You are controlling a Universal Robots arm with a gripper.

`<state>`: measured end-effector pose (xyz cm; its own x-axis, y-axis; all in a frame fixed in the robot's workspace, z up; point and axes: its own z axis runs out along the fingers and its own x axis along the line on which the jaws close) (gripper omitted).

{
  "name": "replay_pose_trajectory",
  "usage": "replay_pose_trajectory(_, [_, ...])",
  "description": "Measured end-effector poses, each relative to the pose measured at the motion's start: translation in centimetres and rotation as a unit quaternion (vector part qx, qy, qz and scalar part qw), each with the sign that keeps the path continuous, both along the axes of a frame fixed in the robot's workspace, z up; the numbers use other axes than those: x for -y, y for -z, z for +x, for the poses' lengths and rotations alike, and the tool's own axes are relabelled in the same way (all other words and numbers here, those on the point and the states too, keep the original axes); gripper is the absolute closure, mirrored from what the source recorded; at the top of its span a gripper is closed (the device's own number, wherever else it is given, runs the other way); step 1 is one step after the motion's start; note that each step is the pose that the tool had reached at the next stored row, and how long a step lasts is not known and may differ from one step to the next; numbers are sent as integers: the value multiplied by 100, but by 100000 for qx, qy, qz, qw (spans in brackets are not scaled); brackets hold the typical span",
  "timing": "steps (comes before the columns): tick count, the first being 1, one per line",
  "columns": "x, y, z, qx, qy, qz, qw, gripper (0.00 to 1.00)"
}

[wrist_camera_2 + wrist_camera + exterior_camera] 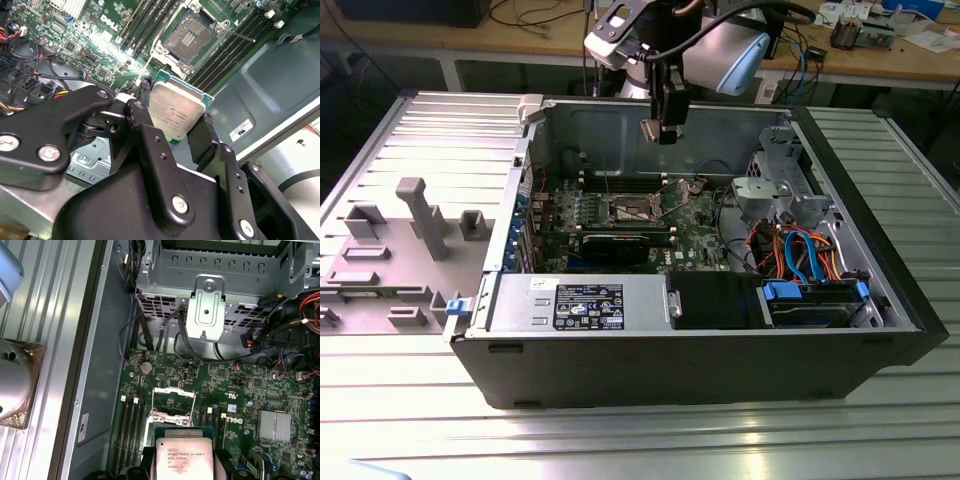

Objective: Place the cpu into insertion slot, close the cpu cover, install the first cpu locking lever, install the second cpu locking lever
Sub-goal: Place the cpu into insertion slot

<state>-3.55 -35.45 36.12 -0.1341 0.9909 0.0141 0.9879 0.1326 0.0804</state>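
One cpu (177,112), one insertion slot (189,36), one gripper (175,103), one computer case (720,372)

**Open computer case (720,370) on the bench (620,440), cpu (177,107) up over the motherboard (690,225).**
The insertion slot (192,37) sits mid-board inside the case, and the pincer (175,117) hangs above the board with the cpu between its fingers (202,137), clear of the slot. Drive cage (775,190) at the exterior view's right, power supply (580,305) along the near wall, fixture tray (380,260) outside at the exterior view's left.
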Motion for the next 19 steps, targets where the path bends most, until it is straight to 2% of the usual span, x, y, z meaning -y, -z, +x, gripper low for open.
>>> replay_pose_trajectory(4, [0,2,0,-8,625,1,99998,45])
replay_pose_trajectory(19, [0,26,0,-13,765,-3,99997,45])
